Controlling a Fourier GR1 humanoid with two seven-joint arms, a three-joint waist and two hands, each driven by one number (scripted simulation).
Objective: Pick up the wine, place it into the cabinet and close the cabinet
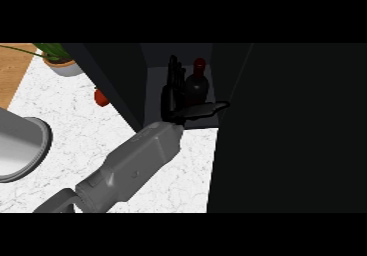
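A dark wine bottle point(198, 82) with a red top stands upright inside the open cabinet point(158, 60), near its front edge. My left hand point(171, 95) reaches into the opening just left of the bottle. Its fingers are straight and point up along the bottle's side, and its thumb sticks out to the right across the front of the bottle's base. The fingers are not curled round the bottle; I cannot tell whether they touch it. My grey forearm point(134, 165) runs in from the lower left. My right hand does not show.
A large dark panel point(289, 125), likely the cabinet's open door, fills the right half. On the white marble counter point(82, 125) are a potted plant point(64, 64), a small red object point(102, 97) and a big grey round vessel point(20, 145) at the left edge.
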